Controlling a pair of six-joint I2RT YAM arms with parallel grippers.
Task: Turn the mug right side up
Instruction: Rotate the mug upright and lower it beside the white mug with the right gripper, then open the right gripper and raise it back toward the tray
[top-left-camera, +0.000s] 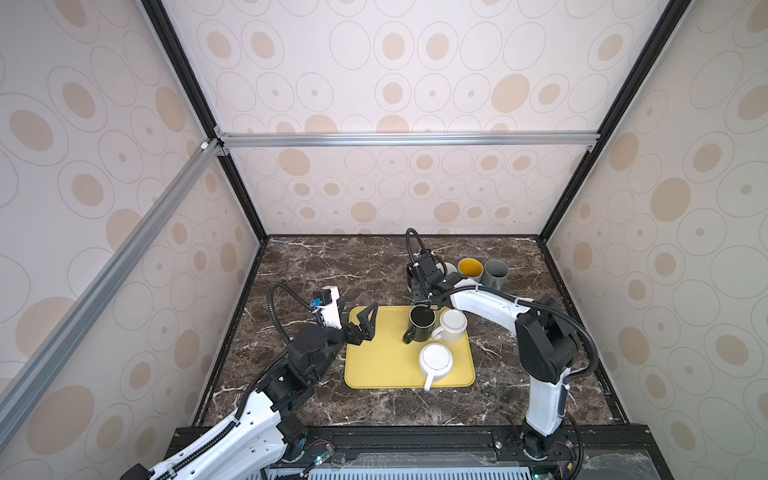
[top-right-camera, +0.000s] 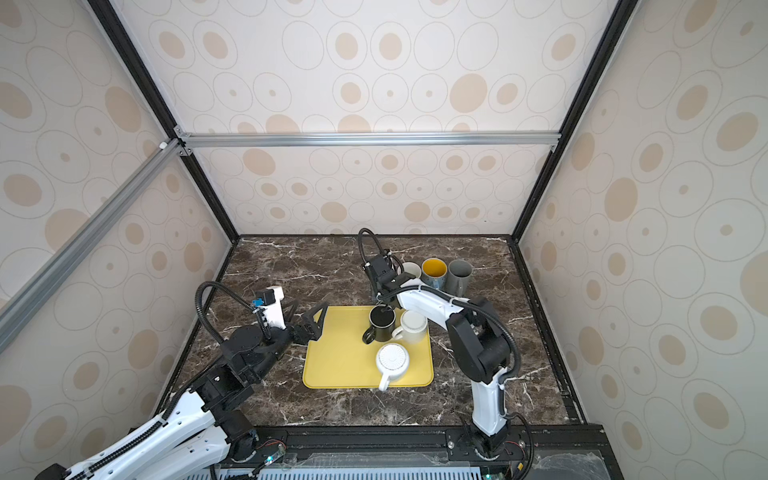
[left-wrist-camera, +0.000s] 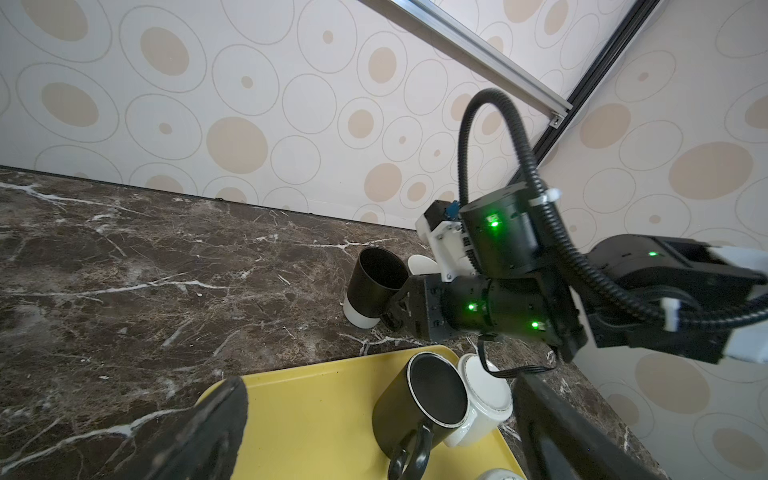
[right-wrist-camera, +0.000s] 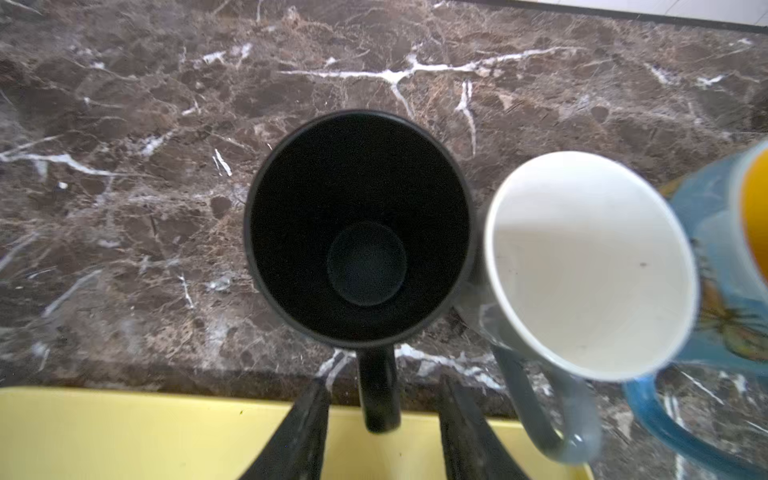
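Left end effector (top-left-camera: 369, 312): jaws spread wide, empty, hanging over the left edge of the yellow tray (top-left-camera: 374, 365). The tray holds three mugs. One is a black mug (top-left-camera: 422, 322); whether its mouth or its base is up I cannot tell. Touching it is a white mug (top-left-camera: 453, 325), base up. Nearer the front is a ribbed white mug (top-left-camera: 435, 359), base up. Task item: matte black mug (right-wrist-camera: 359, 224), on the tabletop (top-left-camera: 324, 270) just behind the tray, mouth up, empty. Right end effector (right-wrist-camera: 383, 384): jaws parted on either side of the mug's handle (right-wrist-camera: 377, 411), a gap showing on each side, gripping nothing. Step in hand, by judgement, is the release. The jaws should clear the handle fully before the arm draws away along the handle's line. Sideways drift would risk twisting the mug into its neighbour. The row continues rightward with three more mugs, all upright and empty:
- a grey mug with white interior (right-wrist-camera: 586, 266), just beside
- a blue mug with yellow interior (top-left-camera: 470, 268)
- a plain grey mug (top-left-camera: 495, 274)
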